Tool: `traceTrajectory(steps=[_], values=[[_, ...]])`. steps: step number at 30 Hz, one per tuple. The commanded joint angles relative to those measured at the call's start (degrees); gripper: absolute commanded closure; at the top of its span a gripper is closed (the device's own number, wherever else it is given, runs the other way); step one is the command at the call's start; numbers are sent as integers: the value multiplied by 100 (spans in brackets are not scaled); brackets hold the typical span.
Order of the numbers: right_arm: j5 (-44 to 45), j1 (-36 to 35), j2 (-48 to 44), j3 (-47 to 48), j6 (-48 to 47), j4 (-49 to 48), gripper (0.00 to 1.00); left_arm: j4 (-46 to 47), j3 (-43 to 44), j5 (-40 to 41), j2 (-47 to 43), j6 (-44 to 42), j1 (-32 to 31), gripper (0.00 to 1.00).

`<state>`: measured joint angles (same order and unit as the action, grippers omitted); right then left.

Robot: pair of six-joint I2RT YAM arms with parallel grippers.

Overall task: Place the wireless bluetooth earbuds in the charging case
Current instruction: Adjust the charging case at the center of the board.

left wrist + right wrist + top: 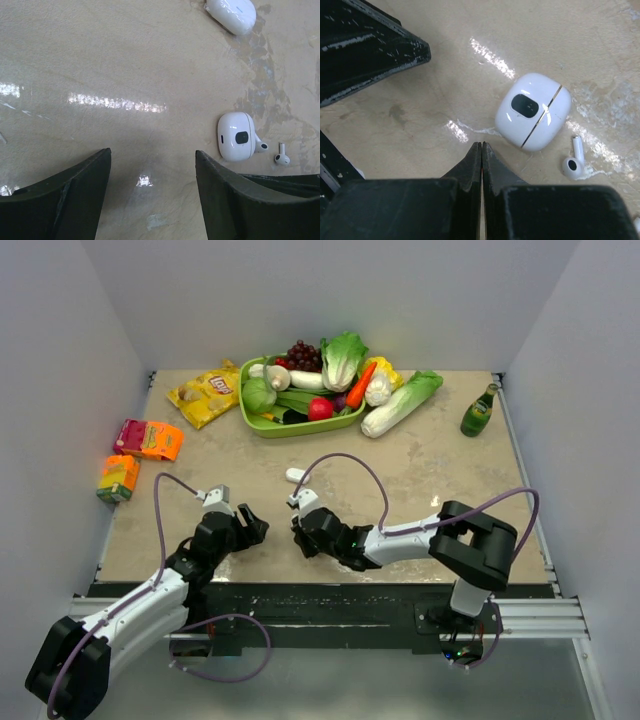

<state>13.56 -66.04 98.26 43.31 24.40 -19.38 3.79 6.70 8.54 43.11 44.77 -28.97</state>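
One earbud (262,146) half hidden behind case (234,136); second case (231,14) cut off.

A beige mottled desk (440,470) carries a lime-green plastic tray (275,430) at its far middle, heaped with toy produce: dark purple grapes (303,355), a leafy green lettuce (343,358), an orange carrot (361,385) and a round red fruit (320,409). A long pale napa cabbage (402,403) lies just right of the tray, and a dark green glass bottle (479,412) lies further right. A yellow crisp bag (205,393) lies left of the tray. Near the left edge sit a pink-and-orange packet (148,439) and a small orange-and-green carton (118,478).
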Motion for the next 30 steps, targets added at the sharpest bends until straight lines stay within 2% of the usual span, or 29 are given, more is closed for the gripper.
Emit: traceTrajectory(steps=[1,7,24,30], values=[[67,3,237,397,-59,-251,100,254,33,-80,-40,-127,-21,27],[190,47,448,538,3,-198,100,254,42,-98,-57,-127,-21,27],[437,478,211,-33,179,-181,100,385,16,-212,74,-136,-21,27],[375,496,-420,-331,170,-251,100,613,51,-413,285,-197,-30,26]])
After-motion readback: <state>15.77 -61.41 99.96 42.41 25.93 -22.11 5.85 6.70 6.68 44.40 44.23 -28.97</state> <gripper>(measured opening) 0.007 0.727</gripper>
